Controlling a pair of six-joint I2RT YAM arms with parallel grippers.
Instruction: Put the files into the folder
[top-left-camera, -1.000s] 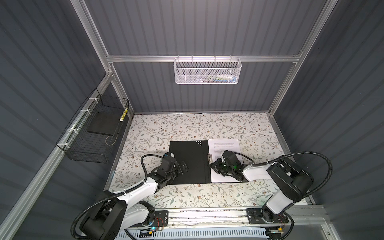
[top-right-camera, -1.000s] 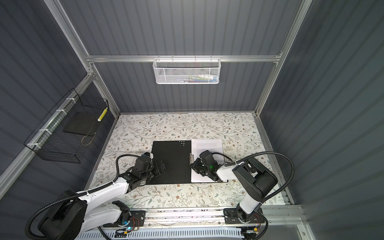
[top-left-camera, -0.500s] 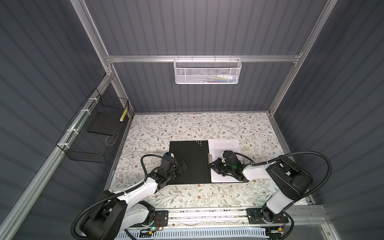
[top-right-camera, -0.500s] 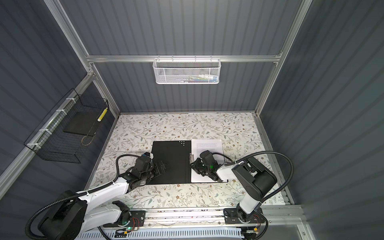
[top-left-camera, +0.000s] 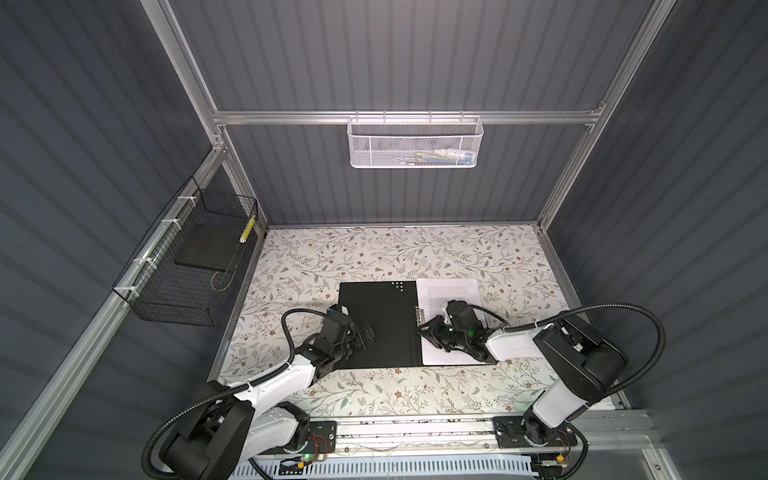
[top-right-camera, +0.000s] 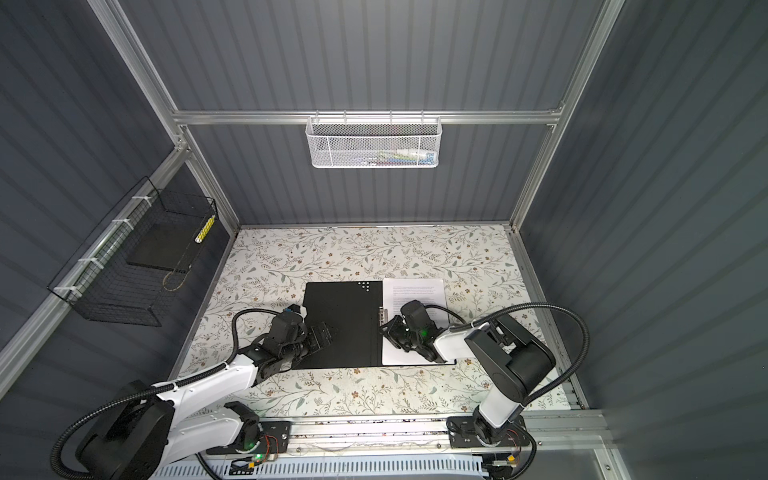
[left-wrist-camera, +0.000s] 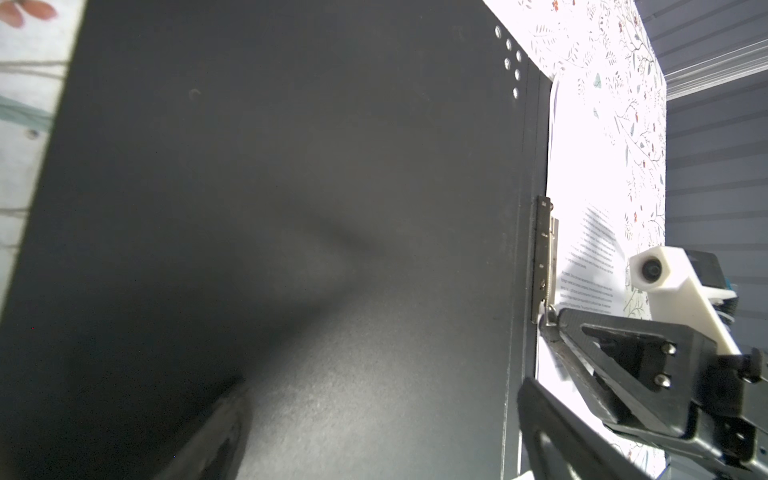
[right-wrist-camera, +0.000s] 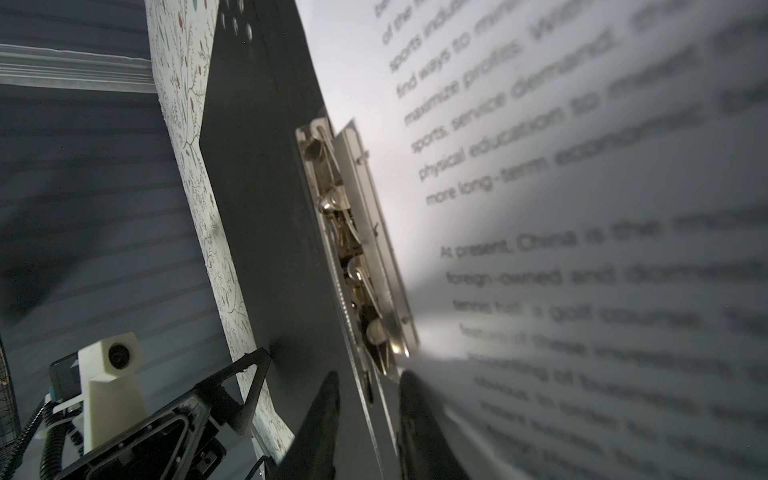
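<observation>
The folder (top-left-camera: 378, 316) (top-right-camera: 345, 316) lies open and flat on the floral table, black inside up. The files (top-left-camera: 453, 293) (top-right-camera: 419, 289), white printed sheets, cover its right half. In the right wrist view the metal clip (right-wrist-camera: 353, 232) on the spine overlaps the files (right-wrist-camera: 582, 208) at their inner edge. My right gripper (top-left-camera: 424, 328) (right-wrist-camera: 369, 376) sits at the clip's near end, its jaws a little apart astride the spine and holding nothing. My left gripper (top-left-camera: 368, 332) (left-wrist-camera: 382, 386) is wide open, its fingers (left-wrist-camera: 224, 419) resting on the folder's (left-wrist-camera: 291, 166) left cover.
A white mesh basket (top-left-camera: 413, 143) hangs on the back wall. A black wire basket (top-left-camera: 195, 266) with a dark pad hangs on the left wall. Bare floral table (top-left-camera: 374, 253) lies behind the folder, and the arms' rail (top-left-camera: 415, 432) runs along the front.
The right gripper's jaws have parted a little at the clip's near end. Both arms, the folder and the sheets stay where they were.
</observation>
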